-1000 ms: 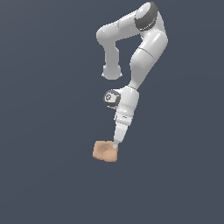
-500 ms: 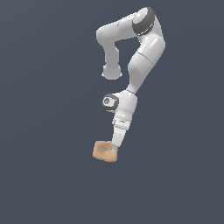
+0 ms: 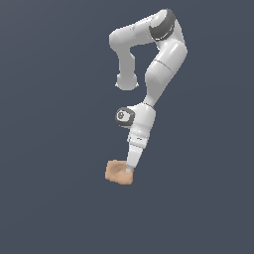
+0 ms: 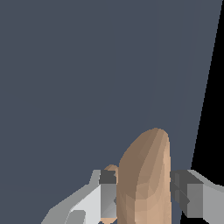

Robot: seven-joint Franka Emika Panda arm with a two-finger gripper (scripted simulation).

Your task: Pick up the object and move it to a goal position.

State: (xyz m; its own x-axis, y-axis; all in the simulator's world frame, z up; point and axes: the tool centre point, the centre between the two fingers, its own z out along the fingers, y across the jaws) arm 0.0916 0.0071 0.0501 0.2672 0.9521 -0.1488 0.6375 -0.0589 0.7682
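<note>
In the exterior view there is one white arm (image 3: 158, 74), smooth and glossy, with rounded links and a dark grey band at the top joint. It bends down to one block (image 3: 119, 172). The block is tan-orange, lumpy, roughly square with soft edges. The gripper (image 3: 129, 169) touches the block at its edge on the exterior view's right. The background is plain dark grey-blue.

In the wrist view the block (image 4: 144, 183) looks like a tall rounded slab with mottled brown shading. It stands between two grey fingers (image 4: 107, 194), one on each side. The jaws are around the block, but I cannot tell if they press it.
</note>
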